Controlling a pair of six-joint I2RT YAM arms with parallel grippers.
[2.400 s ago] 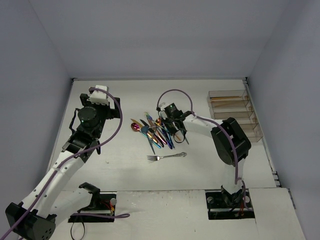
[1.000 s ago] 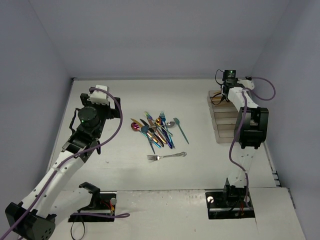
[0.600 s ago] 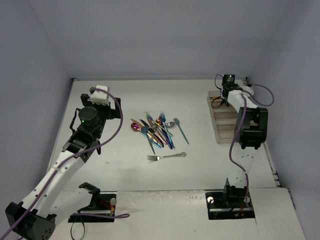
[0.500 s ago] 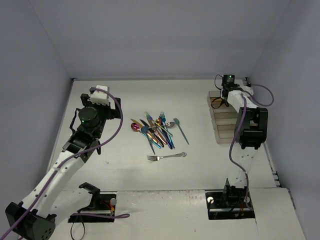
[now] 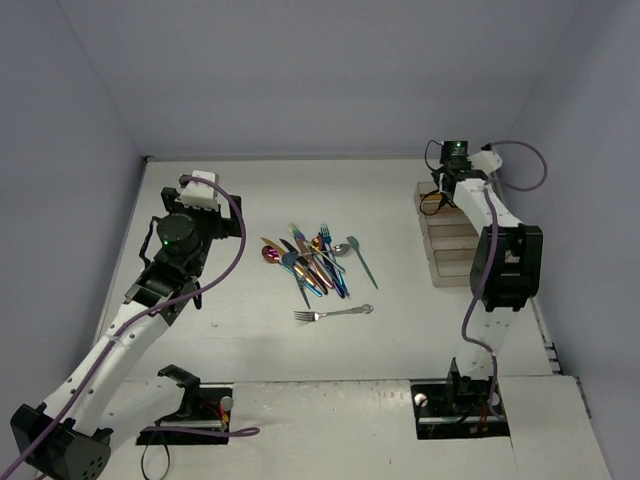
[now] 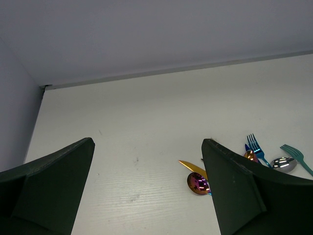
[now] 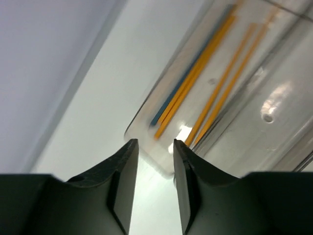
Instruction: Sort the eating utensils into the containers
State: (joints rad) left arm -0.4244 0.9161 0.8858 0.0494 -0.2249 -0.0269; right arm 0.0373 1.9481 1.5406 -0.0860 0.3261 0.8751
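Lying blurred in the clear tray (image 7: 164,164), thin gold and blue utensils (image 7: 195,78); right tool (image 7: 155,144) slightly parted, empty.

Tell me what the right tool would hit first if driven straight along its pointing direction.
Probably the end wall of the clear tray holding gold utensils, just beyond the right tool; depth is unclear, so the table beside it could come first.

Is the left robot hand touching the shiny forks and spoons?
Apart. The top view shows a wide gap between the left gripper and the utensils.
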